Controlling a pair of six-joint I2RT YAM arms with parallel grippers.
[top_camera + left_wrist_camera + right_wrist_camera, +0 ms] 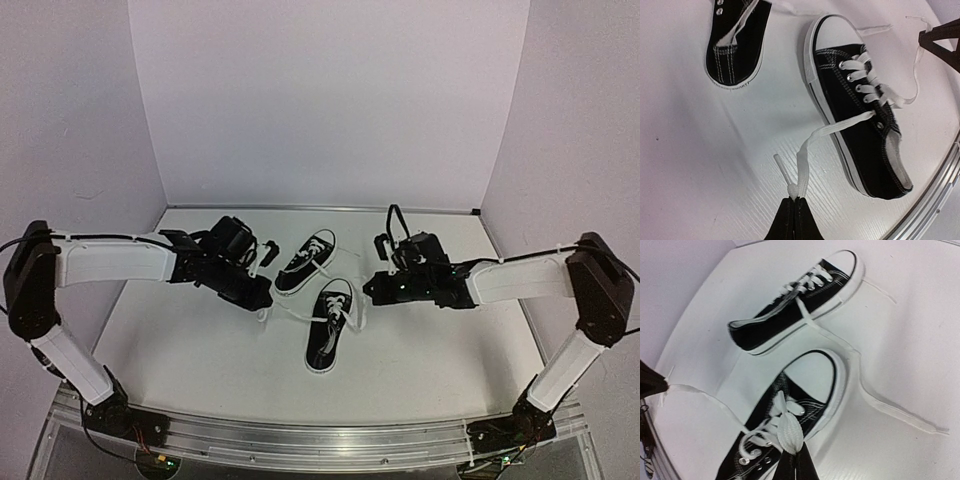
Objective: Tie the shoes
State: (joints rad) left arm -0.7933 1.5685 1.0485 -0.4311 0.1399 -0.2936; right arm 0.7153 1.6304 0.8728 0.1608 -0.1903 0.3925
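Back wall (330, 100): I see a plain pale lilac panel, well beyond the left gripper (266, 298) and the right gripper (368, 290).
Left wall (70, 120): same lilac, outboard of the left gripper.
Right wall (580, 120): same lilac, outboard of the right gripper.
Table (200, 370): white, matte, beneath both grippers.
Rail (320, 435): aluminium, at the table's near edge in front of both grippers.
Light: even, with soft shadows.

On table (200, 360), two shoes near the middle. Far shoe (306, 262) behind and slightly left of near shoe (328, 330), toe toward back right; near shoe's toe toward back. Left gripper (264, 300) just left of near shoe, pinching lace (810, 145) stretched from its left side. Right gripper (368, 290) just right of it, pinching second lace (787, 432) out to its right side. Loose lace (890, 410) from far shoe flat on table, past near shoe's toe.
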